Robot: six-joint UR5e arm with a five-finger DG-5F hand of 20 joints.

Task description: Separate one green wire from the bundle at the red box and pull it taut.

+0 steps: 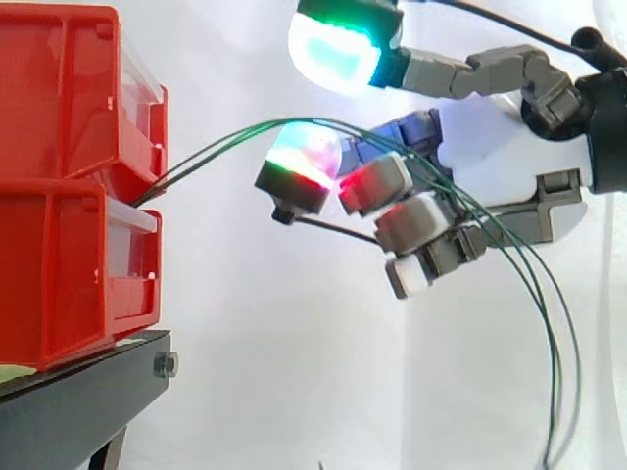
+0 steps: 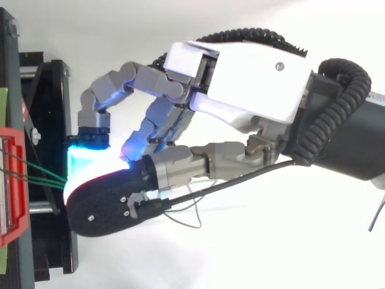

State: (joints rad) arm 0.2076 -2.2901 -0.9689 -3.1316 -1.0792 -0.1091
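Several thin green wires come out of the gap between the upper red bin and the lower red bin. They arc up to the right, run across the hand's fingers and hang down at the right edge. The hand reaches in from the right, its fingers loosely bent among the wires, with one glowing fingertip just under the arc. The thumb pad glows cyan well above the wires, apart from them. From above, the hand covers most of the wires, which fan out from the bin's front.
The bins sit on a black stand at the left. A white curtain lies behind the work. The wires' loose ends trail down past the bottom right corner.
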